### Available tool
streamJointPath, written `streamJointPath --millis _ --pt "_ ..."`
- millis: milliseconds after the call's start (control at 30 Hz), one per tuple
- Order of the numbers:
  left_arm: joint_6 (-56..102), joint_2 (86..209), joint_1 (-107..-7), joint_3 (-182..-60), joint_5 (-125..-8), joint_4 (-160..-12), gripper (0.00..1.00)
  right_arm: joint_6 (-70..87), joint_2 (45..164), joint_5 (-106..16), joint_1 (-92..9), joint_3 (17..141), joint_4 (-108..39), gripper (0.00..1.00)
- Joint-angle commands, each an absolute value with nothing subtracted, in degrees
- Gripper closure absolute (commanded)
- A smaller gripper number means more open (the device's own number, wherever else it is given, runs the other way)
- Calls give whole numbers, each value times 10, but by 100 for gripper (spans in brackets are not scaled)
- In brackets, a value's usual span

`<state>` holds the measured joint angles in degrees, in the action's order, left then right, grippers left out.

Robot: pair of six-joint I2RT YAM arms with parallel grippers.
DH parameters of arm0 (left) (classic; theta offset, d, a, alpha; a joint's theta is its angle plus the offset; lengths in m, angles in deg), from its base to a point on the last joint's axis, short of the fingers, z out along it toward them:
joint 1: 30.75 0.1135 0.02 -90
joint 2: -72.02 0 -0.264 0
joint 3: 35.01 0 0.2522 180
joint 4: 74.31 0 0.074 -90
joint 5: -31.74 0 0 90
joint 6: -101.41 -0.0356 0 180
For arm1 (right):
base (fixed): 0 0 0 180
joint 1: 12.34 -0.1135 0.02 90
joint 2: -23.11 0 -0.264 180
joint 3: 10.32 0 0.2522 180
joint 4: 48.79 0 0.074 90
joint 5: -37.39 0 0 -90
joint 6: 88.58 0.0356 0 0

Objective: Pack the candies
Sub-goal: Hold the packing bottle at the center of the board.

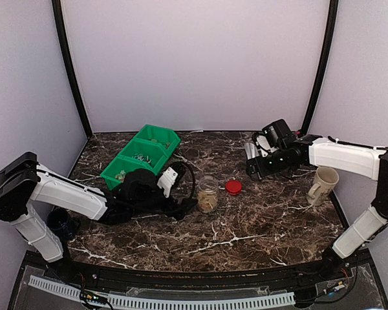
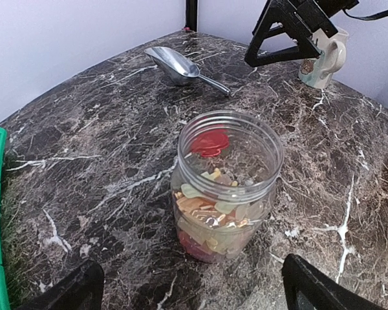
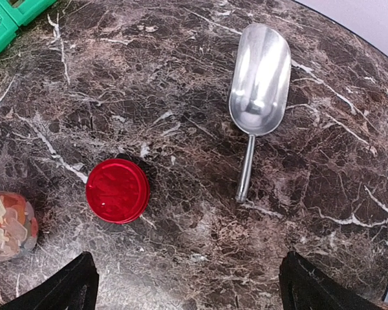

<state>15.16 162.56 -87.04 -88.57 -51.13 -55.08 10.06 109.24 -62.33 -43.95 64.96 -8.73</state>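
Observation:
A clear lidless jar (image 2: 227,169) stands upright on the marble table (image 2: 103,148), about half full of the candies (image 2: 210,216), mostly orange, tan and pale green. My left gripper (image 2: 194,292) is open, its black fingertips (image 2: 313,287) wide on either side and just short of the jar, touching nothing. In the top view the jar (image 1: 207,194) sits mid-table, right of that gripper (image 1: 189,203). The round red lid (image 3: 117,190) lies flat to the jar's right. My right gripper (image 3: 184,284) hangs open and empty above the table, near the lid and a metal scoop (image 3: 260,77).
Green bins (image 1: 142,155) holding small items sit at the back left. A cream mug (image 1: 323,184) stands at the right edge under the right arm. The scoop (image 2: 178,64) lies behind the jar. A dark container (image 1: 61,223) is by the left arm's base.

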Motion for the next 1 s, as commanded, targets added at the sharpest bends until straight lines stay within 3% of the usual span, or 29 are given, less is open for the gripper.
streamJointPath --millis 0,267,533,967 --pt "147 1653 -856 -870 -618 -459 1 105 1114 -626 -448 681 -97 2" --pt "148 1754 -845 -881 -649 -328 1 106 1130 -623 -456 691 -106 2" --pt "166 1871 -842 -841 -639 -38 1 110 1130 -610 -457 685 -116 2" --pt "149 1972 -843 -915 -633 -44 1 110 1140 -604 -458 689 -117 2"
